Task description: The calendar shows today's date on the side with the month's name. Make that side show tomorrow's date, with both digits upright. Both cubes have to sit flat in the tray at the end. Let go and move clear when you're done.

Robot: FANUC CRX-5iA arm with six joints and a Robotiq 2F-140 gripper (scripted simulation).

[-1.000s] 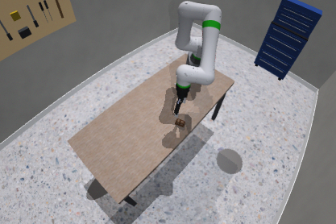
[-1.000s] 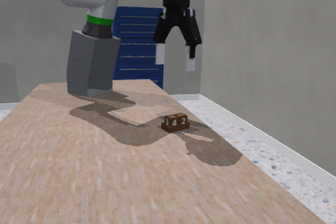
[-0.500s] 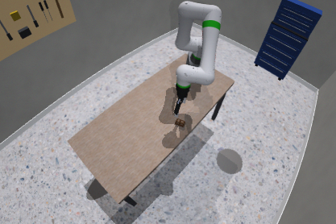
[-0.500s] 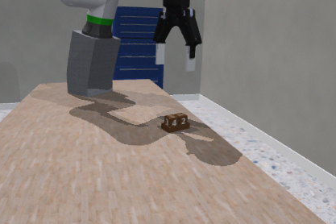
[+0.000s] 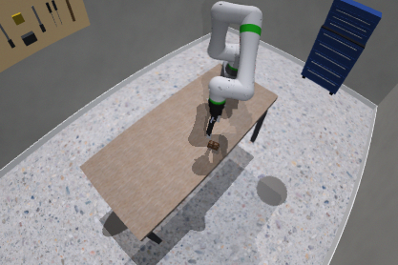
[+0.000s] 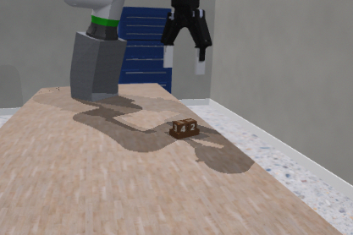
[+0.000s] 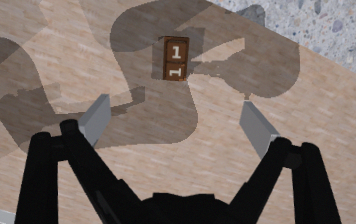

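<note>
Exterior view, left to right: the grey arm pedestal [image 6: 94,68] stands on the table [image 6: 73,177]; the tool [image 6: 184,62] hangs high above the table, fingers fully spread and holding nothing; the calendar tray [image 6: 184,132] with its two digit cubes [image 6: 184,127] rests low on the table near the right edge, well below the tool and nearer the camera. The visible side reads 4 and 2. In the wrist view the cubes [image 7: 175,58] lie ahead of the tool [image 7: 176,121], centred between the fingers, top faces both showing 1. The tray's long axis appears perpendicular to the finger gap, so a descent with forward travel is judged necessary.
</note>
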